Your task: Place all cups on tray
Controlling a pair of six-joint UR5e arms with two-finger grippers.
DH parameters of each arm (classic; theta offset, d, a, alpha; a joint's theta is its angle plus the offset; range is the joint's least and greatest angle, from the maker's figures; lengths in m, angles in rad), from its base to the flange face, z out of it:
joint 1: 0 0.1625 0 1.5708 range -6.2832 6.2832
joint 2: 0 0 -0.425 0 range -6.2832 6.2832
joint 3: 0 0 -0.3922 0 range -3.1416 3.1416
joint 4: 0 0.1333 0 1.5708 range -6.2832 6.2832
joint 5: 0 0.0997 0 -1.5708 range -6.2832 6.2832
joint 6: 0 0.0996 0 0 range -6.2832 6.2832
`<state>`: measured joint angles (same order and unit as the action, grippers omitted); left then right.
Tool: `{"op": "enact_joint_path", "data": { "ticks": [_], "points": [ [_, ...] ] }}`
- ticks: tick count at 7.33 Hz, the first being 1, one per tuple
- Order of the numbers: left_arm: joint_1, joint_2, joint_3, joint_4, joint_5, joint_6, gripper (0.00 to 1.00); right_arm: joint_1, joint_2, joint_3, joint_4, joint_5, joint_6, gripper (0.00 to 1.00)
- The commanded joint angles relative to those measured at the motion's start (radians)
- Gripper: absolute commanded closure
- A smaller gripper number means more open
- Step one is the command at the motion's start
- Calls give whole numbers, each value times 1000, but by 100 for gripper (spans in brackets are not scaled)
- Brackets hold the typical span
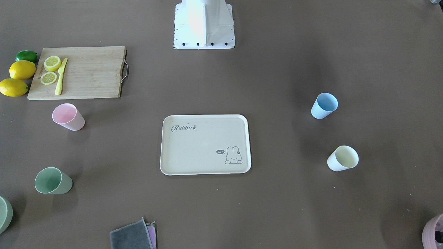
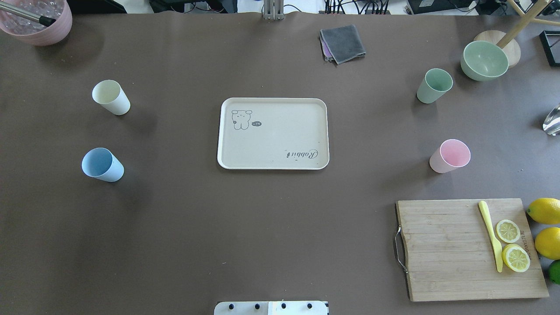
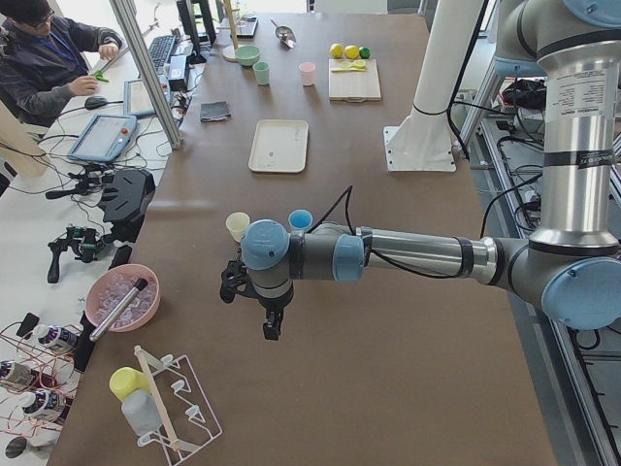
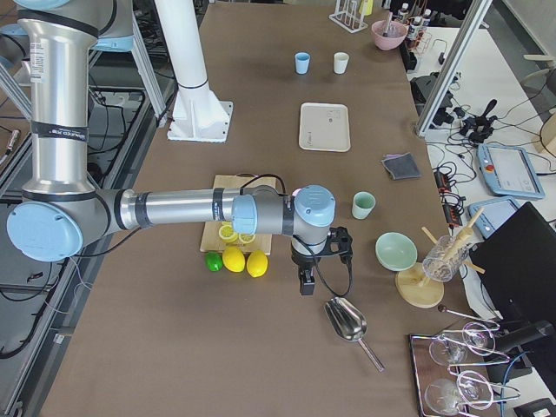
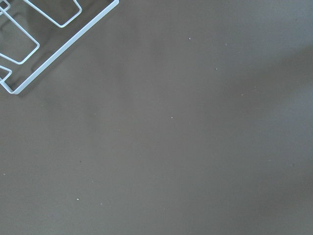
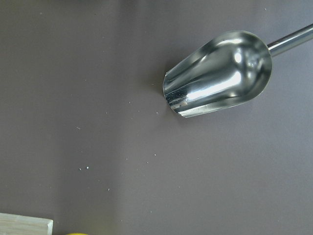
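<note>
The beige Rabbit tray [image 2: 275,144] [image 1: 200,148] lies at the table's middle with nothing on it. All cups stand upright on the table, apart from it. The cream-yellow cup [image 2: 111,97] and light blue cup [image 2: 102,164] are on my left. The sage green cup [image 2: 434,85] and pink cup [image 2: 449,155] are on my right. My left gripper [image 3: 271,325] hangs over bare table beyond the left cups. My right gripper [image 4: 306,280] hangs beyond the lemons, near a scoop. I cannot tell whether either is open or shut.
A wooden cutting board [image 2: 442,249] with lemon slices and a yellow knife [image 2: 491,235] lies near right, with lemons [image 2: 544,210] beside it. A green bowl [image 2: 484,60], grey cloth [image 2: 342,43], mauve container [image 2: 37,19], metal scoop [image 6: 220,73] and wire rack [image 5: 44,44] sit around the edges.
</note>
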<state>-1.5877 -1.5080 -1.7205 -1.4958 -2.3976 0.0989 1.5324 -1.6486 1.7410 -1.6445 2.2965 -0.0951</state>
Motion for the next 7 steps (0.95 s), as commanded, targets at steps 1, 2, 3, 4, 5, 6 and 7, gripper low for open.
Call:
{"op": "enact_joint_path", "data": {
  "ticks": [1,2,3,4,5,6,7],
  "points": [
    [0,2,-2,0,0,5,2,-2,0,0,0,0,0,0],
    [0,2,-11,-6,0,7,2,0,0,0,0,0,0,0],
    [0,3,-22,-6,11,7,2,0,3,0,0,1,0,0],
    [0,3,-48,-6,11,5,2,0,7,8,0,1,0,0],
    [0,-7,-69,-9,11,2,2,0,15,26,2,1,0,0],
    [-2,-24,-82,-70,11,-1,2,0,29,50,9,1,1,0],
    [-2,-18,-68,-157,11,-1,2,5,62,60,9,0,1,0]
  ]
}}
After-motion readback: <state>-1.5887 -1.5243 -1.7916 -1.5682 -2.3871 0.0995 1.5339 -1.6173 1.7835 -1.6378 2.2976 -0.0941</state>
